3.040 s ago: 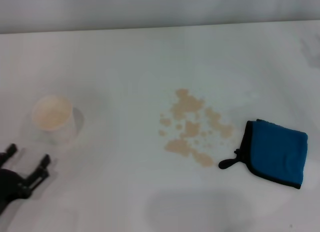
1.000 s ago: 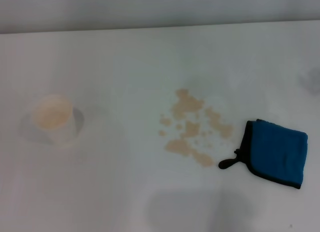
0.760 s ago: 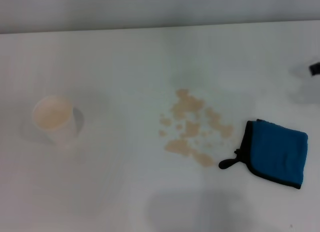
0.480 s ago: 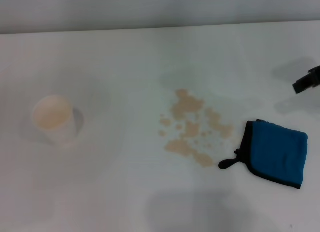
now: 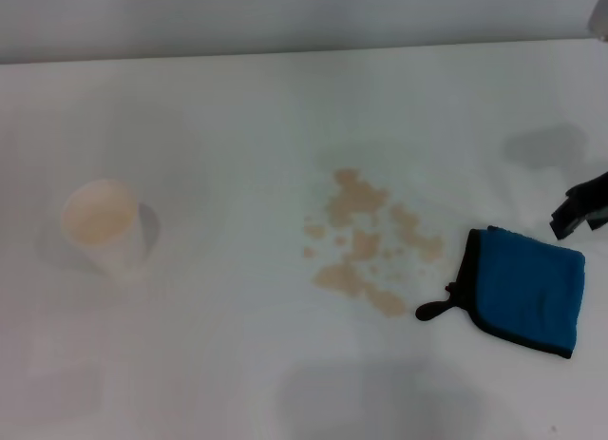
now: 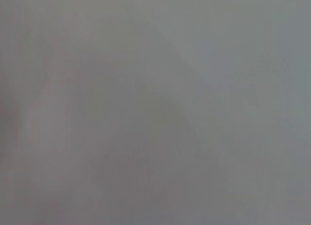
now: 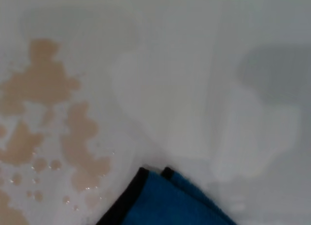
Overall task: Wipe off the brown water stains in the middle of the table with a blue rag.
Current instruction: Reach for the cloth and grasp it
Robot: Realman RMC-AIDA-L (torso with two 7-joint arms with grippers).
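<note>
The blue rag [image 5: 525,290] is lying flat on the table [image 5: 237,107], right of centre and toward the near side, with its black loop tab pointing left at the brown water stains [image 5: 366,242]. The stains are spread just left of the rag; the nearest blotch is close to the rag's black edging but not seen touching it.

The right gripper [image 5: 581,205] is seen only as a dark tip at the right edge of the head view, just beyond the rag's far-right corner and probably above it, not yet on it. Its fingers are partly open. The left gripper is not visible in any view.

The key relation is judged to be this: the rag lies slightly nearer and to the left of the right gripper, and the stains lie further left along the same line. The right arm is clearly the nearer one.

Open table is available beyond and left of the stains. The white paper cup [image 5: 103,224] is standing well apart on the left, outside the wiping path. The right table edge is out of frame, so clearance there cannot be judged.
</note>
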